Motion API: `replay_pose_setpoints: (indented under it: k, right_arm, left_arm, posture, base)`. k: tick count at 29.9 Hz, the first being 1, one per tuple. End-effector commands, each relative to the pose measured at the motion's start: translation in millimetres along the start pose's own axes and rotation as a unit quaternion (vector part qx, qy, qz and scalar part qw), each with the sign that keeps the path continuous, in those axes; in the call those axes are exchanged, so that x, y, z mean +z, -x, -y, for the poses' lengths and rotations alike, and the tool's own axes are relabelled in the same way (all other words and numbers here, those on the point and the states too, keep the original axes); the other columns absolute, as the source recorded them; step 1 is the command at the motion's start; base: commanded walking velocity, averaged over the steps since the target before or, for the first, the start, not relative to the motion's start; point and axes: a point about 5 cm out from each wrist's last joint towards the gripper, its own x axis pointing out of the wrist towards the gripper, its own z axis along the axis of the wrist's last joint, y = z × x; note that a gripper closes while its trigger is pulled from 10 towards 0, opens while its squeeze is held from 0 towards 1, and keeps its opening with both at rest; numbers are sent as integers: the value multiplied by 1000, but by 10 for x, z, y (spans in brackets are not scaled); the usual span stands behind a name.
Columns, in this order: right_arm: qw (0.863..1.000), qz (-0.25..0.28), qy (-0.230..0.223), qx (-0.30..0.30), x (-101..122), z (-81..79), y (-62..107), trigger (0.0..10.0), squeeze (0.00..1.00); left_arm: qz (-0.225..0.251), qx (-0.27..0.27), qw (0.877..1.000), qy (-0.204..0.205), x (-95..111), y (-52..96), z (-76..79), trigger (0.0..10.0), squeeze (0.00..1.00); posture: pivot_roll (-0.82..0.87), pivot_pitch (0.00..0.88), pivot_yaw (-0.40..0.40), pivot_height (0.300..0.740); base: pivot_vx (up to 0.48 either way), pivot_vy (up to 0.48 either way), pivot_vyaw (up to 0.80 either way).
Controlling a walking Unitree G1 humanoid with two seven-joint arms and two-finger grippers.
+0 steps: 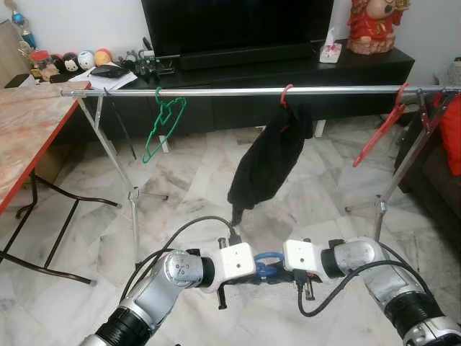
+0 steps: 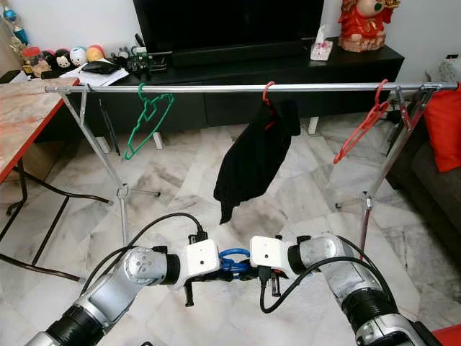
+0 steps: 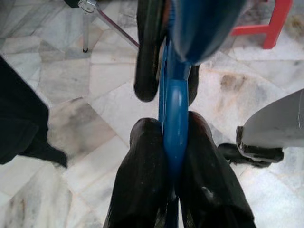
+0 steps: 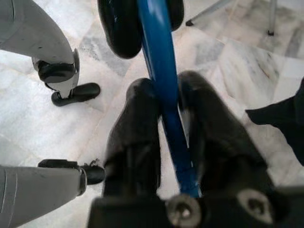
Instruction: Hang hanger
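Closest to the camera, the two silver arms meet low over the pale marble floor point(image 1: 194, 173), and between them sits one blue plastic hanger point(image 1: 267, 264), held from both sides. The left hand point(image 3: 174, 137) has its two black fingers pressed onto the blue hanger's bar, one on each face, and the right hand point(image 4: 166, 102) pinches the same bar in the same way, so the hanger spans the short gap between the two wrists, with its rounded blue loop showing just between the white wrist housings. Beyond the arms stands one long silver metal clothes rail point(image 1: 238, 91) on folding legs, crossing the whole view. Three hangers are on it: one green wire-thin plastic hanger point(image 1: 163, 122) towards the left end, hanging empty and tilted; one red hanger carrying a black garment point(image 1: 270, 155) near the middle, its red hook showing over the rail; and one empty red plastic hanger point(image 1: 380, 128) near the right end, hanging askew. The blue hanger lies well below the rail and nearer the robot, roughly under the black garment. To the left stands a marble-patterned surface with a red edge point(image 1: 29, 126). Farthest off, a black low television cabinet point(image 1: 302, 72) runs along the wall.
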Motion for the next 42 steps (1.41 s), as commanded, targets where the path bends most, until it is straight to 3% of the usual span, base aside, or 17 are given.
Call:
replay_pose_setpoints:
  k: [1, 12, 18, 22, 25, 26, 27, 28, 31, 33, 40, 41, 42]
  right_arm:
    - [999, 32, 18, -7, 160, 62, -16, 10000, 1000]
    - [999, -1, 13, 43, 54, -35, 45, 10000, 1000]
    - [995, -69, 13, 66, -145, -84, 172, 10000, 1000]
    - [994, -110, 12, 25, -276, -22, 245, 10000, 1000]
    - [994, -107, -9, -12, -318, 23, 261, 10000, 992]
    - [993, -114, -15, -36, -355, 47, 267, 10000, 663]
    - [991, -121, -19, -51, -381, 62, 271, 10000, 663]
    - [987, -137, -24, -80, -438, 86, 280, 10000, 0]
    - [970, -158, -65, -175, -588, 134, 287, 10000, 0]
    - [947, -181, -122, -234, -724, 114, 277, 10000, 0]
    - [934, -165, -170, -269, -817, 13, 190, 10000, 0]
    - [926, -169, -185, -282, -847, -2, 176, 10000, 0]
    - [897, -154, -260, -322, -940, -119, 98, 10000, 0]
  left_arm:
    - [-15, -8, 1000, 1, -56, -17, 38, 0, 0]
    - [-36, -5, 999, -19, -114, -19, 36, 0, 0]
    - [-60, 3, 998, -32, -202, 39, 9, 0, 0]
    - [-81, 20, 996, -29, -304, 111, -13, 0, 0]
    - [-101, 35, 994, -24, -390, 153, -14, 0, 0]
    - [-111, 50, 992, -24, -430, 178, -29, 0, 0]
    - [-118, 61, 991, -24, -455, 195, -40, 0, 0]
    - [-125, 80, 989, -16, -489, 226, -62, 0, 0]
    - [-149, 129, 980, 7, -599, 335, -97, 0, 0]
    - [-160, 154, 975, 16, -652, 393, -97, 0, 0]
    - [-165, 193, 967, 26, -676, 444, -100, 0, 0]
    - [-165, 205, 964, 29, -677, 453, -102, 0, 0]
    - [-162, 265, 949, 54, -681, 516, -157, 8000, 0]
  posture:
    - [-145, 0, 78, 740]
    - [-149, 0, 80, 740]
    - [-146, 0, 78, 740]
    - [-145, 0, 80, 740]
    - [-145, 0, 80, 740]
    - [-146, 0, 81, 740]
    - [-146, 0, 81, 740]
    - [-146, 0, 81, 740]
    - [-140, 0, 77, 740]
    - [-134, 0, 74, 740]
    - [-124, 0, 72, 740]
    - [-120, 0, 72, 740]
    - [-128, 0, 74, 740]
  base:
    - [0, 0, 0]
    - [0, 0, 0]
    - [0, 0, 0]
    - [0, 0, 0]
    - [0, 0, 0]
    - [0, 0, 0]
    - [0, 0, 0]
    - [0, 0, 0]
    - [0, 0, 0]
    - [0, 0, 0]
    - [0, 0, 0]
    - [0, 0, 0]
    - [0, 0, 0]
